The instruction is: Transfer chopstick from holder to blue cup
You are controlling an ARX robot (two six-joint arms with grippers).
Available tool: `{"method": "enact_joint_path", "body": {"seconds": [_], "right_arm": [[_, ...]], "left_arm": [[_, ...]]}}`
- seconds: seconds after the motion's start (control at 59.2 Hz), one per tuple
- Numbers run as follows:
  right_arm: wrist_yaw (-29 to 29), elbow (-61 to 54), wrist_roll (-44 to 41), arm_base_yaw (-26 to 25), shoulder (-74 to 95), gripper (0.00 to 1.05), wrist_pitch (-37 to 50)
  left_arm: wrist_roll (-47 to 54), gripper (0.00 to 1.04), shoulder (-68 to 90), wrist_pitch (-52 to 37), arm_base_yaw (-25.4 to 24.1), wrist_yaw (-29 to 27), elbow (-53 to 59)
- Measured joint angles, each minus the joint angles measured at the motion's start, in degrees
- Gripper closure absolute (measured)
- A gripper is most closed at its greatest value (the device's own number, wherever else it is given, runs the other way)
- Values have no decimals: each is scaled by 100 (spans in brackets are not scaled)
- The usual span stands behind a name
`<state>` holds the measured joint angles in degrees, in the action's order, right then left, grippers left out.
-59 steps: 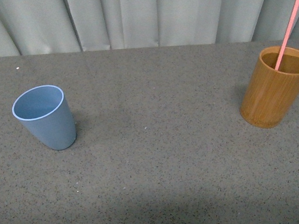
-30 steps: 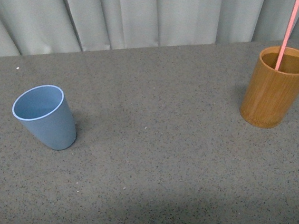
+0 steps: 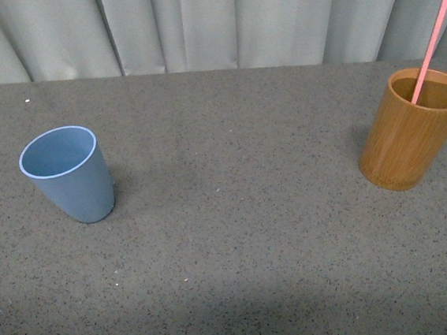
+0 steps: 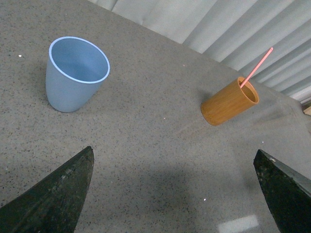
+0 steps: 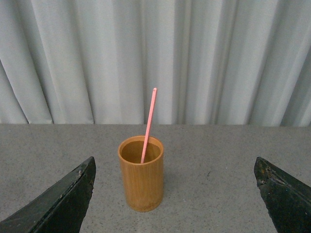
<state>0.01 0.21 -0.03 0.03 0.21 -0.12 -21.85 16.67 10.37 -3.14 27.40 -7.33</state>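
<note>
Your left jaws show only in the left wrist view, as two dark tips spread wide with bare desk (image 3: 237,229) between them, hanging over the near part of the desk and touching nothing. On the left of the desk you have the blue cup (image 3: 67,176), upright on its narrower base, mouth open upward and pale rim showing all round. Its shadow falls just to its right on the speckled grey surface. The middle of the desk separates it from the holder (image 3: 412,131), which stands upright well apart from the cup, at the far right and close to the right edge of the front view. The chopstick (image 3: 433,40) is in that holder: its lower end is down inside the cylinder and its shaft leans up and to the right, rising well above the rim against the grey curtain (image 3: 194,24) that hangs behind the far edge of the desk. Your right jaws show only in the right wrist view, also opened wide, gripping nothing, with the holder and chopstick framed between the two tips and farther off than them.
</note>
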Motion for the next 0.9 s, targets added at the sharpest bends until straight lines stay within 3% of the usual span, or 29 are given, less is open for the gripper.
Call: {"method": "enact_joint_path", "body": {"seconds": [0.186,0.49,0.676,0.896], "right_arm": [[0,0,2,0,0,10,0],[0,0,2,0,0,10,0],[0,0,2,0,0,10,0],[2,0,2,0,0,10,0]], "left_arm": [[-308,7,826,-809,1294,-1176,-26],[-503,7,2461,-2170,2787,-2299,-138],[-498,7,3821,-3182,3235,-2623,-330],[-380,7,4483,-3646,3552,-2719,-494]]}}
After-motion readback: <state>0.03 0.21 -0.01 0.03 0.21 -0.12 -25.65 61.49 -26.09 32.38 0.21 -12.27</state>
